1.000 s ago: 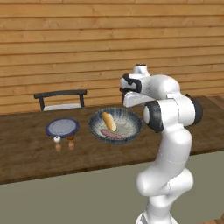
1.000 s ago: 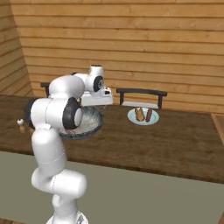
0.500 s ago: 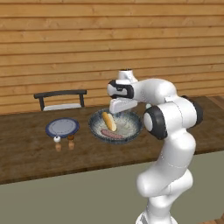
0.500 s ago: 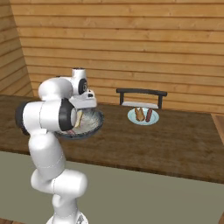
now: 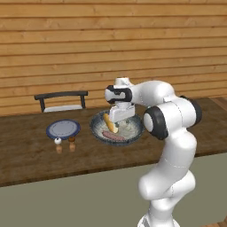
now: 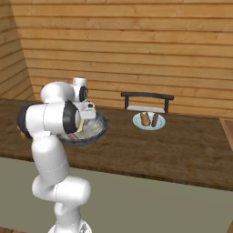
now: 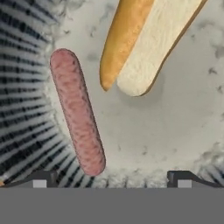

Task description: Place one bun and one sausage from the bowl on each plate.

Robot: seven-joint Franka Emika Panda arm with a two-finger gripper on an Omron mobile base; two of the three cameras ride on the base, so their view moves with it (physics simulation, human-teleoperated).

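The bowl (image 5: 94,127) sits on the wooden table, with a bun (image 5: 109,123) and a sausage (image 5: 113,136) lying in it. My gripper (image 5: 119,119) hangs just above them, open and empty. In the hand view the pink sausage (image 7: 78,111) runs along the bowl's striped rim (image 7: 22,109), and the split bun (image 7: 144,39) lies beyond it. The fingertips (image 7: 41,179) stand wide apart and the gripper (image 7: 111,179) holds nothing. An empty blue-grey plate (image 5: 63,129) lies left of the bowl. A second plate (image 6: 138,122) to the right carries a bun (image 6: 145,119) and a sausage (image 6: 154,120).
Two small shakers (image 5: 64,144) stand in front of the empty plate. A dark chair (image 5: 61,99) is pushed in behind the table against the wooden wall. The table's front edge (image 5: 66,175) runs below the bowl.
The arm has swung left and down, bringing the open gripper from beside the bowl to just above the bun and sausage. The food and plates have not moved.
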